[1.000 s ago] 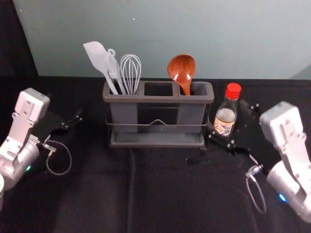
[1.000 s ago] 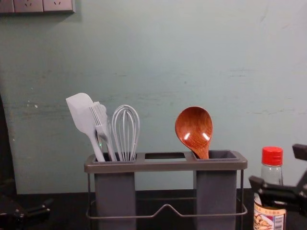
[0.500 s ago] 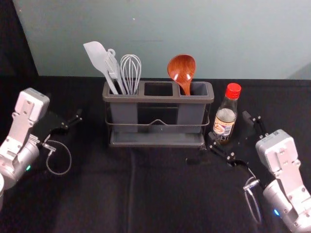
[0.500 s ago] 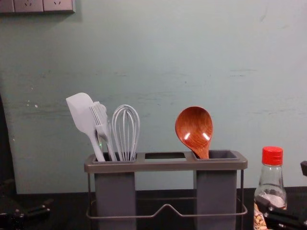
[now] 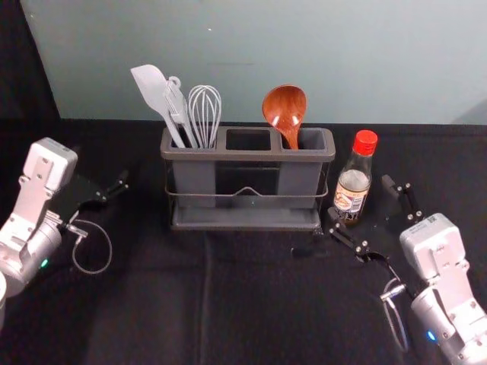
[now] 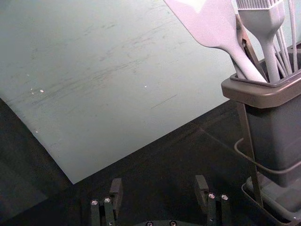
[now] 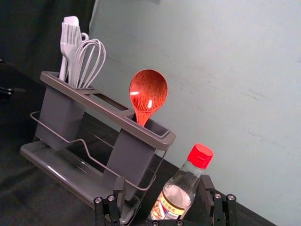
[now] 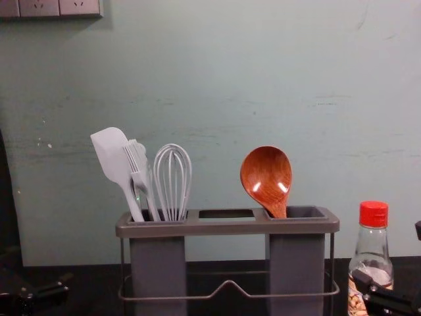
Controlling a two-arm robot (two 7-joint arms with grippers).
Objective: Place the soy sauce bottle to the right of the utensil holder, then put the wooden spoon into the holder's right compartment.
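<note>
The bottle (image 5: 354, 186) stands upright on the table (image 5: 152, 304), just beside the holder (image 5: 245, 226) on its right, with the red cap (image 5: 365, 143) on and the label (image 5: 349, 199) facing forward.

The right gripper (image 5: 361, 199) is low at the bottle, its fingers spread wide. In the head view one fingertip reaches in between the bottle's base and the holder's corner, and the other is out to the bottle's right. In the right wrist view the bottle shows in the gap, nearer one finger than the other; whether either touches it, one cannot tell. In the chest view a dark finger crosses in front of the bottle's lower part at the right edge.

The spoon (image 5: 284, 109) is in the holder's right compartment (image 8: 297, 270), handle down and bowl up above the rim, tilted a little to the left.

The left compartment (image 8: 158, 270) holds a pale spatula (image 8: 112, 155), a brush (image 8: 139, 164) and a whisk (image 8: 172, 181), all with their heads up. The spatula leans out to the left.

The left gripper (image 5: 101, 165) is parked over the table to the left of the holder, well apart from it, its fingers also wide.

A pale green wall (image 5: 251, 53) rises behind, with sockets (image 8: 59, 8) high on its left.
</note>
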